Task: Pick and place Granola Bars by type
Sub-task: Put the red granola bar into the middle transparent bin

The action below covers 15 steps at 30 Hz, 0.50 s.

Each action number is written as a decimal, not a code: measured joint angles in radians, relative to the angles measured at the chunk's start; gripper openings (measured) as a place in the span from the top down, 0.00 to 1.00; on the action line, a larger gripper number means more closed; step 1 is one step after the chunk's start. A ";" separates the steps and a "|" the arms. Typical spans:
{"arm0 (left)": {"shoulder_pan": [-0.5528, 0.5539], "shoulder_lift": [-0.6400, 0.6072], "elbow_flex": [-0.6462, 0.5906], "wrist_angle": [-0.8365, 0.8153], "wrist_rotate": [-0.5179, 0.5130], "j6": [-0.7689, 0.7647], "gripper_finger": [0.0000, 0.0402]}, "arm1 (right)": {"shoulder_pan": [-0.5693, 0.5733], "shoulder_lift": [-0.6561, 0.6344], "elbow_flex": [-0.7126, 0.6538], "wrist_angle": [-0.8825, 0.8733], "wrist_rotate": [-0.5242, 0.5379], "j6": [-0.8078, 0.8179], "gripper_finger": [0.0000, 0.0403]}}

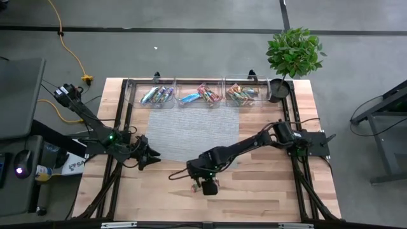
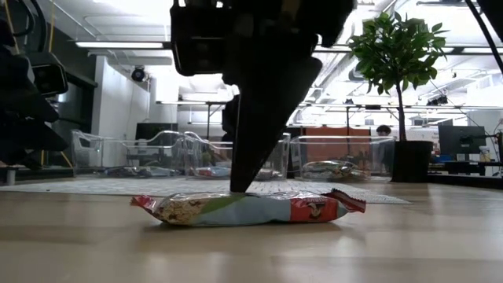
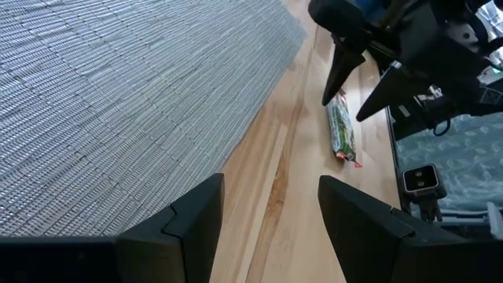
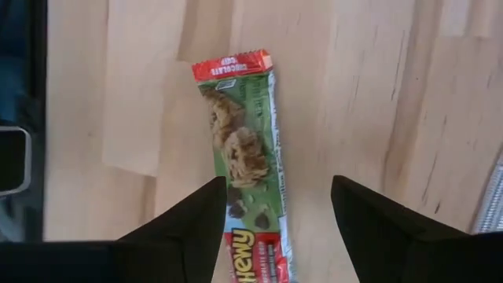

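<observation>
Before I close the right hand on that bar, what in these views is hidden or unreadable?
- High view: the granola bar is almost wholly covered by the right hand.
- Right wrist view: the bar's near end is cut off by the frame edge.
- Low view: finger contact with the wrapper unclear.
- High view: bars in the bins are too small to count.

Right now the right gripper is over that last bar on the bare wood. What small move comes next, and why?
Probably lower the right gripper a little more over the green and red granola bar. Its fingers are open and straddle the bar, and the low view shows one fingertip only at the wrapper's top edge, above the wooden table, so some further descent looks needed. The left gripper waits open beside the mat.
</observation>
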 joint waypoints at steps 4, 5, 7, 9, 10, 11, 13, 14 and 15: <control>0.000 0.000 0.000 0.000 0.000 0.000 0.49 | 0.028 0.000 0.000 0.000 0.064 -0.060 0.46; 0.000 0.000 0.000 0.000 0.000 0.000 0.49 | 0.035 0.000 0.000 0.002 0.088 -0.077 0.46; 0.000 0.000 0.000 0.000 0.000 0.000 0.49 | 0.049 0.000 0.000 0.015 0.135 -0.101 0.46; 0.000 0.000 0.000 0.000 0.000 -0.001 0.49 | 0.065 0.000 0.000 0.028 0.174 -0.128 0.46; 0.000 0.000 0.000 0.000 0.000 -0.005 0.49 | 0.073 0.000 0.000 0.031 0.195 -0.138 0.46; 0.000 0.000 0.000 0.000 0.000 -0.008 0.49 | 0.079 0.000 0.000 0.030 0.216 -0.146 0.46; 0.000 0.000 0.000 0.000 0.000 -0.008 0.49 | 0.088 0.000 0.000 0.030 0.237 -0.147 0.46; 0.000 0.000 0.000 0.000 0.000 -0.008 0.49 | 0.091 0.000 0.000 0.032 0.237 -0.142 0.46; 0.000 0.000 0.000 0.000 0.000 -0.008 0.49 | 0.093 0.000 0.000 0.036 0.236 -0.132 0.46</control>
